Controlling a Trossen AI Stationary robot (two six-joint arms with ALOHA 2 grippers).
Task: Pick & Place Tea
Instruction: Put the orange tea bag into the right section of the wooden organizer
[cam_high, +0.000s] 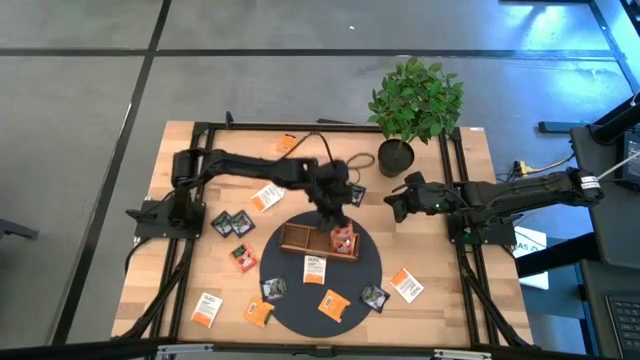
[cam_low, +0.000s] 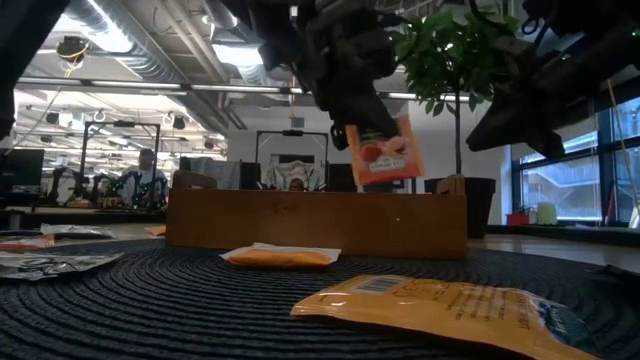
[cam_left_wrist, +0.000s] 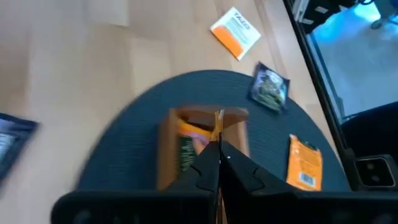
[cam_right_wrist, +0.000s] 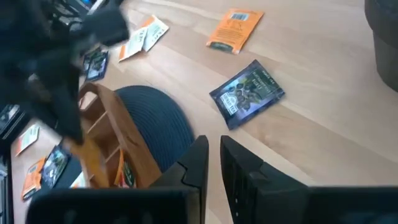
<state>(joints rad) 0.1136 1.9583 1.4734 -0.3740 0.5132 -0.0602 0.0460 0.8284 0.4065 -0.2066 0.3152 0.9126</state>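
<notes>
Red-and-white sachet (cam_low: 385, 150) pinched in closed left tool (cam_low: 350, 125) above tray (cam_low: 315, 222)

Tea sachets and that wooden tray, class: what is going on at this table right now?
The left gripper is shut on a red-and-white tea sachet and holds it just above the wooden tray, which sits on a round dark mat. The tray already holds some sachets. The right gripper waits near the potted plant, holding nothing. More sachets lie scattered on the mat and table.
</notes>
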